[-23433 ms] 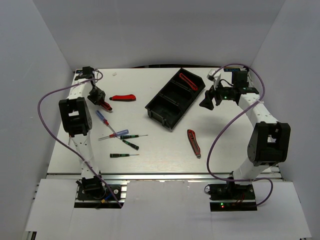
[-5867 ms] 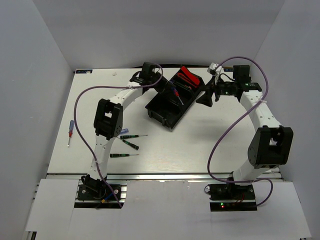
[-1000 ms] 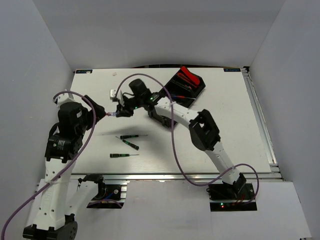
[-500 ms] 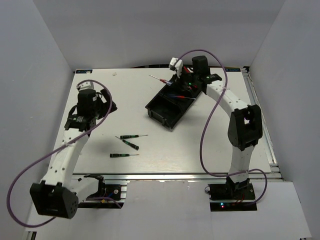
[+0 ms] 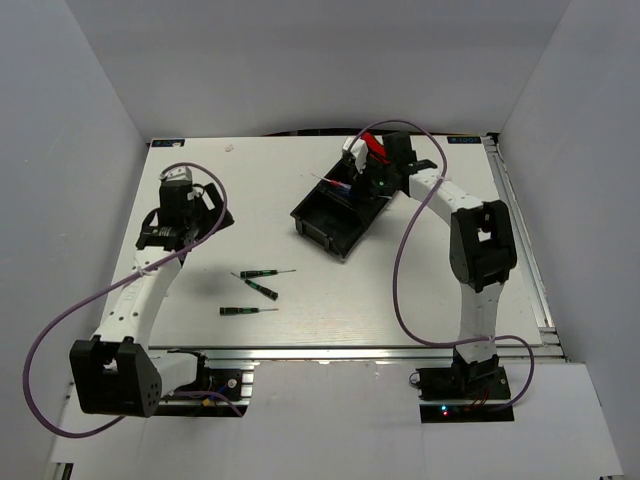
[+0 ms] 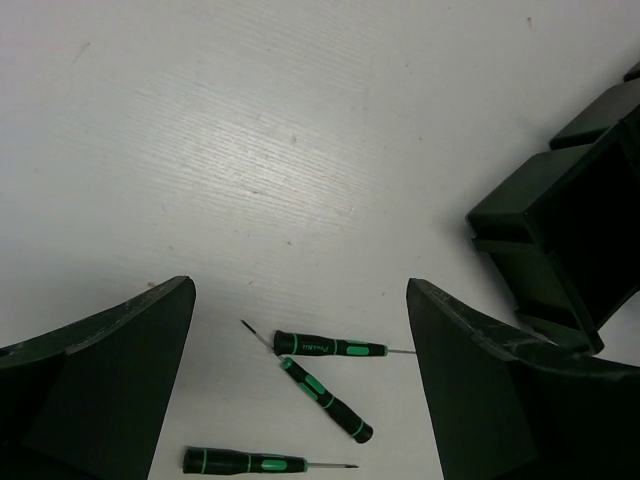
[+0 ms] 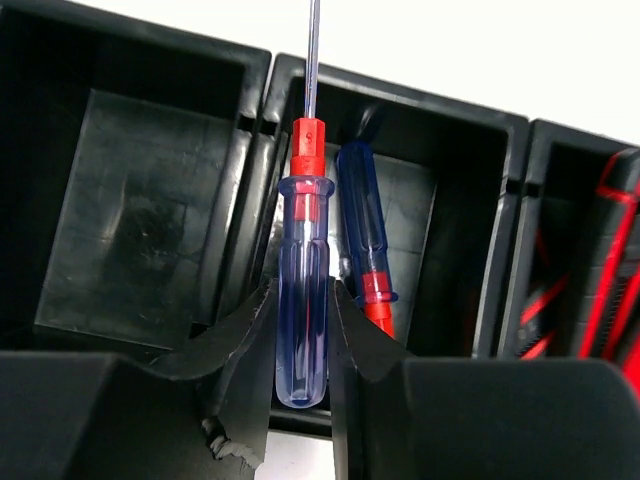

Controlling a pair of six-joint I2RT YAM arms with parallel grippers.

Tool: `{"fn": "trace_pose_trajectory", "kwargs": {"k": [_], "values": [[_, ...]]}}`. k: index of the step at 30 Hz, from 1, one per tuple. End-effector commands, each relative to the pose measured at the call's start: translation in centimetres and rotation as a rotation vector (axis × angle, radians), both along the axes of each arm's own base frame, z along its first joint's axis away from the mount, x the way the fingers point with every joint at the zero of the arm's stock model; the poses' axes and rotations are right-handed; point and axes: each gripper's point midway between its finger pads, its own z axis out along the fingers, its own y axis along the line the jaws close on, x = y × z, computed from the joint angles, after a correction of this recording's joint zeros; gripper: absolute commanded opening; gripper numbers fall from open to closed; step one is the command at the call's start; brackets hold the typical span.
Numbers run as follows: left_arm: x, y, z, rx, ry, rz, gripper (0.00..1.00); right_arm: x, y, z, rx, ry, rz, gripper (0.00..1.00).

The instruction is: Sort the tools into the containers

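Observation:
My right gripper is shut on a blue-red screwdriver and holds it over the middle compartment of the black tray, shaft pointing away. A second blue-red screwdriver lies inside that compartment. Red-handled tools fill the compartment to the right, and the one on the left holds nothing. My left gripper hangs open high over the table. Below it lie three black-green screwdrivers, with nothing between the fingers.
From above, the tray lies diagonally at centre-back, with the right arm bent over its far end. The left arm stands along the left side. The black-green screwdrivers lie between the arms. White walls enclose the table.
The right arm has carried the blue-red screwdriver from the left-centre of the table to the tray and lowered it over the middle compartment. The left arm has drawn back left, now open.

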Motion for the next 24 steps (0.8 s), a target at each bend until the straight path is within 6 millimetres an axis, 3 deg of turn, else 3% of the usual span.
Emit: {"fn": "trace_pose_trajectory", "kwargs": {"k": [1,4,8,9,11,18,24], "values": [[-0.7,0.8,0.0,0.006,-0.011,0.002,0.98,1.4,0.0,-0.3,0.017,-0.022,-0.022,0.00],[-1.2,1.2,-0.4,0.010,0.008,0.005,0.98,1.8,0.0,-0.9,0.015,-0.014,-0.026,0.05],[-1.5,2.0,-0.6,0.034,0.021,0.013,0.98,1.8,-0.3,-1.0,0.006,-0.004,-0.032,0.37],[-1.6,2.2,-0.7,0.047,0.026,0.012,0.98,1.8,-0.4,-0.8,0.007,-0.004,-0.031,0.40],[-1.6,2.7,-0.7,0.064,0.031,0.019,0.98,1.4,-0.5,0.0,0.020,-0.001,-0.028,0.42],[-2.6,9.9,-2.3,0.082,0.126,0.173,0.98,0.0,-0.7,5.3,0.117,-0.021,0.019,0.50],[-1.4,14.2,-4.3,0.194,0.247,0.256,0.97,-4.0,0.4,7.5,0.177,0.063,0.162,0.57]]}}
